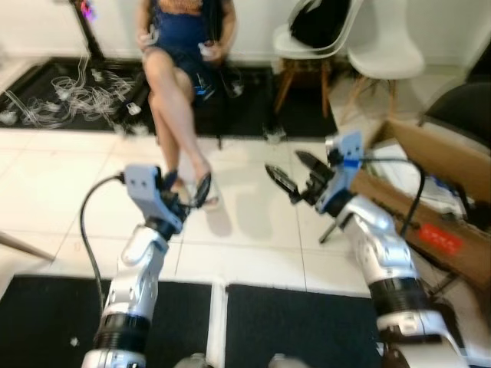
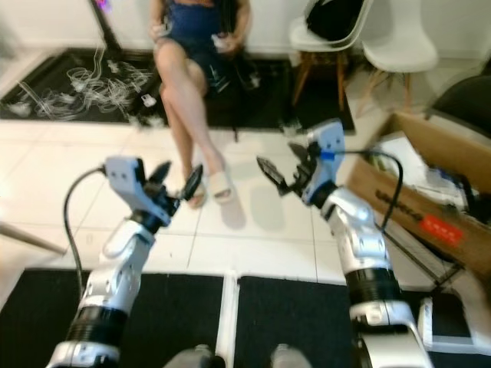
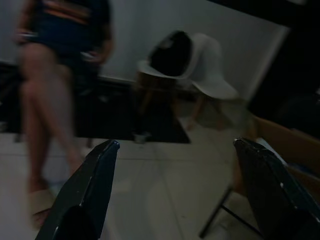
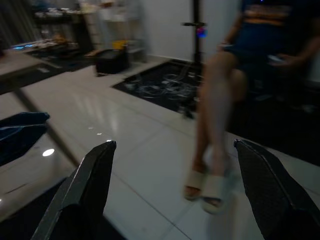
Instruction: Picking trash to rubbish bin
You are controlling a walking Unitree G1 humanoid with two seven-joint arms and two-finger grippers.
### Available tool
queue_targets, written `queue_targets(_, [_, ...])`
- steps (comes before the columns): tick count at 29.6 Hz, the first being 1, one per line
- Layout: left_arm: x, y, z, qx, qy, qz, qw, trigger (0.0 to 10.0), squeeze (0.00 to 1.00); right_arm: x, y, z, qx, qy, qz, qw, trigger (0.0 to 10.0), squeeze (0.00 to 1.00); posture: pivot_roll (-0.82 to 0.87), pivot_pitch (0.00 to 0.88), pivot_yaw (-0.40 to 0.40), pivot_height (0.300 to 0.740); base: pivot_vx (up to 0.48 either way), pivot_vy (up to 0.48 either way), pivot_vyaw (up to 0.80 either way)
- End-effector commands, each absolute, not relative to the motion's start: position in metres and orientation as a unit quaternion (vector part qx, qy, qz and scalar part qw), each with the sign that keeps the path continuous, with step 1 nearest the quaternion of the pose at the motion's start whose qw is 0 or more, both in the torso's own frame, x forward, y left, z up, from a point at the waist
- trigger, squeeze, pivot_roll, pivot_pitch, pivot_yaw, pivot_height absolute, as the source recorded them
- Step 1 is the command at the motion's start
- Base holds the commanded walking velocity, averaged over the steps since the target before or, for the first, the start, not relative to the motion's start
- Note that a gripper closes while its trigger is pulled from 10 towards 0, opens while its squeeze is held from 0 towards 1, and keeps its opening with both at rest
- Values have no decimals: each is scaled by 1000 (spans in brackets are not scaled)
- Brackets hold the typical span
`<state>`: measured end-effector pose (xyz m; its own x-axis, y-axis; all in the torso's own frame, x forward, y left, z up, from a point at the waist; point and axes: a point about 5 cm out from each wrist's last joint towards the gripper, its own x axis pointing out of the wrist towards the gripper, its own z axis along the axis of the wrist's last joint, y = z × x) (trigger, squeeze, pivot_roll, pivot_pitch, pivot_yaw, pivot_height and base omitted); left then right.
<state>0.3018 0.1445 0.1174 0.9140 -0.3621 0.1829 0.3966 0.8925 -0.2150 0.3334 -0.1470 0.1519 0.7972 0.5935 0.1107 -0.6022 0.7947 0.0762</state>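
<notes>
- The left gripper (image 1: 186,190) and the right gripper (image 1: 296,174) both hover over the glossy white tiled floor (image 1: 245,230), jaws wide, holding nothing.
- A brown cardboard box (image 1: 430,192) with flat, stiff walls lies at 3 o'clock.
- A seated person (image 1: 180,69) is at 12 o'clock.
- I cannot tell where the trash is.

The room is bright and evenly lit from overhead in the head views, and the white tile floor (image 1: 253,230) throws back a soft sheen. Faint shadows lie beneath the seated person (image 2: 192,69) and the white chairs (image 1: 322,38). Everything there is slightly smeared with motion blur. Both wrist views are far dimmer, murky and soft; a small glare spot glints on the tiles (image 4: 48,152), and the background person is out of focus.
</notes>
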Motion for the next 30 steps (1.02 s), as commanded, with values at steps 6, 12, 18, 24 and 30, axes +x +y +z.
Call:
queue_targets(6, [301, 144, 114, -125, -60, -197, 970, 10000, 0, 333, -147, 152, 51, -41, 318, 946, 10000, 0, -55, 0, -25, 740, 0, 0, 779])
queue_targets(12, [301, 144, 113, -126, -60, -198, 970, 10000, 0, 333, -147, 152, 51, -41, 318, 946, 10000, 0, -55, 0, -25, 740, 0, 0, 780])
queue_targets(18, [301, 144, 113, -127, -60, -198, 970, 10000, 0, 333, -147, 152, 51, -41, 318, 946, 10000, 0, -55, 0, -25, 740, 0, 0, 779])
queue_targets(24, [301, 144, 113, -127, -59, -198, 970, 10000, 0, 332, -147, 152, 50, -42, 318, 946, 10000, 0, -55, 0, -25, 740, 0, 0, 781])
queue_targets(30, [301, 144, 113, -127, -59, -198, 970, 10000, 0, 332, -147, 152, 50, -42, 319, 946, 10000, 0, -55, 0, -25, 740, 0, 0, 777])
